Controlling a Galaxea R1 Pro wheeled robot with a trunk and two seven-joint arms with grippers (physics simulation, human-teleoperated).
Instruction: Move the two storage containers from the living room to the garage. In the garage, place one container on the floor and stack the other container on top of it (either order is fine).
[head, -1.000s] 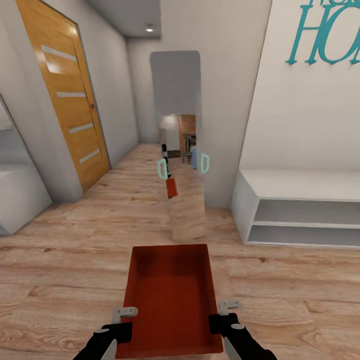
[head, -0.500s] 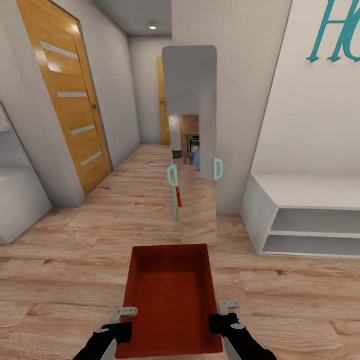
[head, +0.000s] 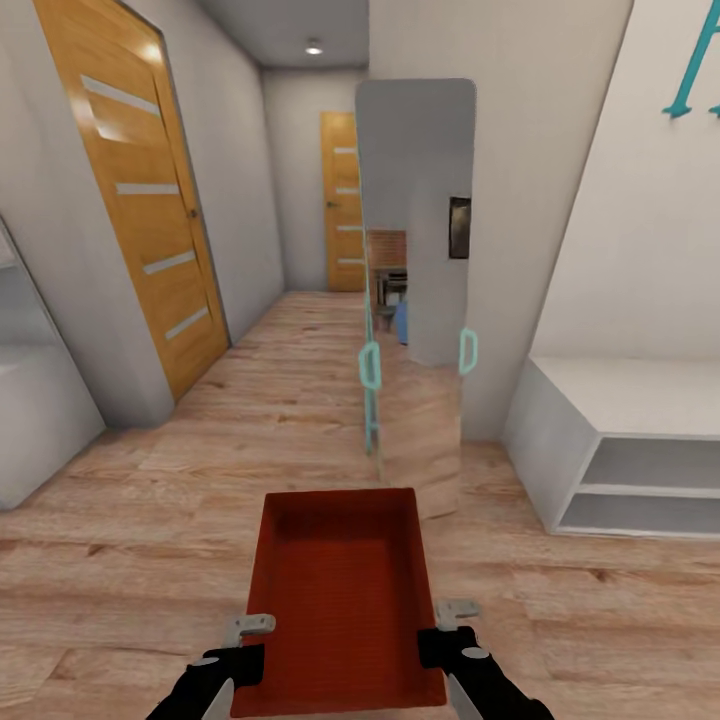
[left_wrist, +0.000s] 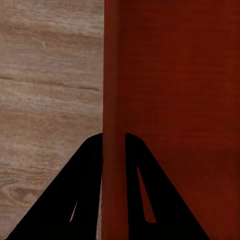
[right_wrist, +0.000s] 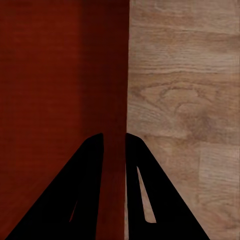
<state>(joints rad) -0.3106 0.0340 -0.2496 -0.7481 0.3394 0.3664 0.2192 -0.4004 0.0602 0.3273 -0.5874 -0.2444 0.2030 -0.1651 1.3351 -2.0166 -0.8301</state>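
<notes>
- The left gripper is clamped on the left wall of the orange-red open-top rectangular storage container; in the left wrist view its two black fingers straddle that wall, one on the outside and one inside the bin, closed tight against it.
- The right gripper grips the opposite, right wall of the same container in the same way: in the right wrist view the black fingers sit on either side of the wall, with hardly any gap left but the wall itself.
- The container is held level between the two arms, low in front of the robot and above the light wood plank floor; it is empty, its inner bottom showing plainly.
- Beyond the bin's far edge, a tall rounded-top mirror panel with two small teal handles stands on the planks against a white wall corner.
- To the right, a white low open-shelf bench stands against the white wall, and part of a teal wall lettering shows above it.
- To the left, an orange wooden door with pale horizontal glass strips is set in the grey-white hallway wall.
- Farthest off, at the end of the corridor, stands a second orange wooden door, under a round ceiling light.
</notes>
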